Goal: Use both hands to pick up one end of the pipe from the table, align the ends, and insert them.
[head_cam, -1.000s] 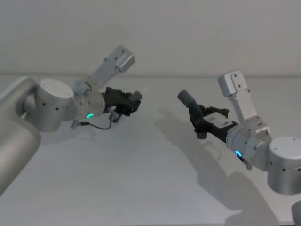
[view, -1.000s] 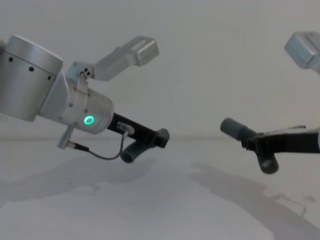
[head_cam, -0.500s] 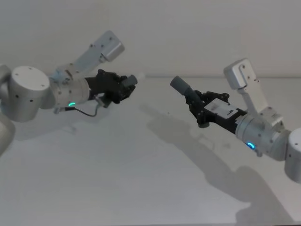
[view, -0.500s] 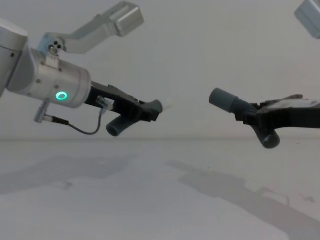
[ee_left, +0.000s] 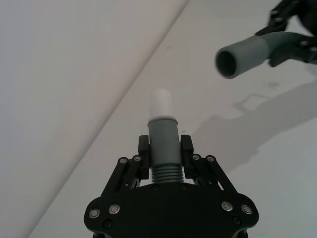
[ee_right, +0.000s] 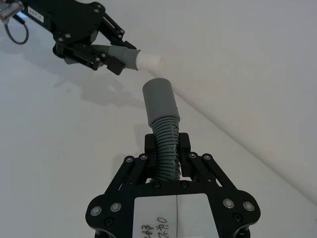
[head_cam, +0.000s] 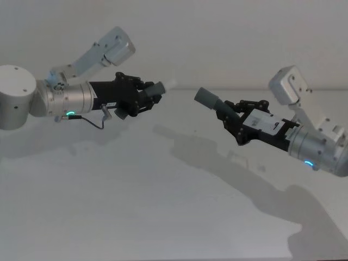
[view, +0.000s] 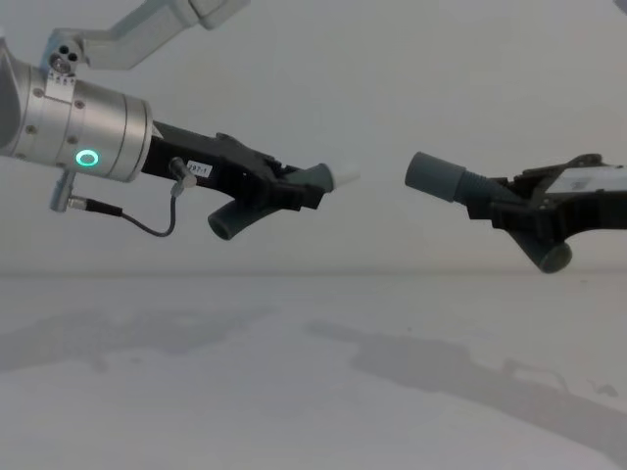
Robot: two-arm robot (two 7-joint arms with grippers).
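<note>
Both pipe pieces are held in the air above the table (head_cam: 130, 196). My left gripper (head_cam: 142, 99) is shut on the ribbed piece with the grey collar (ee_left: 163, 141) and the narrow white tip (ee_left: 160, 102); that tip (view: 346, 178) points toward the right. My right gripper (head_cam: 235, 117) is shut on the other ribbed piece (ee_right: 166, 144), whose wide grey sleeve mouth (view: 434, 177) faces the left. A gap of bare air separates the two ends, with the white tip (head_cam: 169, 84) slightly higher than the sleeve (head_cam: 205, 97) in the head view.
The table (view: 294, 392) carries only the arms' shadows. A plain pale wall (head_cam: 217, 38) stands behind it. A thin black cable (view: 137, 220) loops under the left wrist.
Both arms have lifted their pieces higher off the table. The left piece is still tilted up so its white tip points past the sleeve mouth, and the ends stand closer together.
</note>
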